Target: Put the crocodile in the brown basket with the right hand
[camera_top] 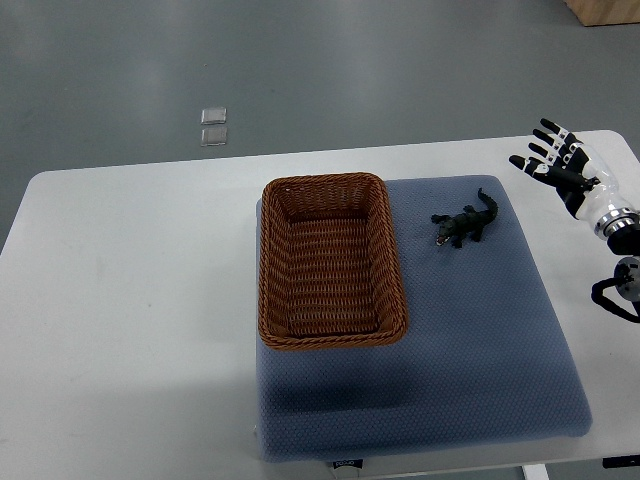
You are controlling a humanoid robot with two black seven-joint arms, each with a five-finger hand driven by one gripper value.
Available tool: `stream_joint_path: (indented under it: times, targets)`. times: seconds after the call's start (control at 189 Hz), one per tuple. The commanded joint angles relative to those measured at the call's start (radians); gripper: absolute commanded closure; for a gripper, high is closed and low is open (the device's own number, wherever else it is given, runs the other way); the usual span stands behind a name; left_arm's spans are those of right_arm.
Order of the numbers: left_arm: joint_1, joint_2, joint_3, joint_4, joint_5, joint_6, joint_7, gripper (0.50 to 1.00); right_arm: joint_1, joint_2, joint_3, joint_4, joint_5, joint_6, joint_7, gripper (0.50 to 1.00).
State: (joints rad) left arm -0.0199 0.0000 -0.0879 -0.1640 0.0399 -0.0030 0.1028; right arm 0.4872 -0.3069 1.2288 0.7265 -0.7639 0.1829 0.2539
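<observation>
A small dark toy crocodile [466, 222] lies on the blue mat [470, 340], just right of the brown wicker basket [330, 335]. The basket is rectangular and holds nothing. My right hand [550, 158] hovers at the far right, up and to the right of the crocodile, fingers spread and holding nothing. A clear gap separates the hand from the toy. The left arm does not show.
The mat lies on a white table [130, 300] whose far edge runs along the top. Two small clear squares [213, 126] lie on the grey floor beyond. A wooden corner [605, 10] shows at the top right.
</observation>
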Motion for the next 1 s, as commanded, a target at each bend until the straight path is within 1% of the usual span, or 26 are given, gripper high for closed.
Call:
stream_joint_path:
  times: [0.0,0.195,0.803,0.993]
  targets:
    - [0.001,0.000,0.000,-0.002,0.000,0.000,0.000,0.500,0.002,-0.003,0.000,-0.001,0.000,0.001,0.001,0.570]
    - [0.000,0.000,0.000,-0.002,0.000,0.000,0.000,0.500,0.010,-0.015,0.005,-0.001,0.000,0.020,-0.001,0.570]
    - [0.000,0.000,0.000,-0.002,0.000,0.000,0.000,0.500,0.013,-0.054,0.001,0.001,-0.005,0.027,-0.001,0.570]
    - [0.000,0.000,0.000,-0.002,0.000,0.000,0.000,0.500,0.014,-0.055,-0.003,0.002,-0.018,0.061,-0.001,0.570]
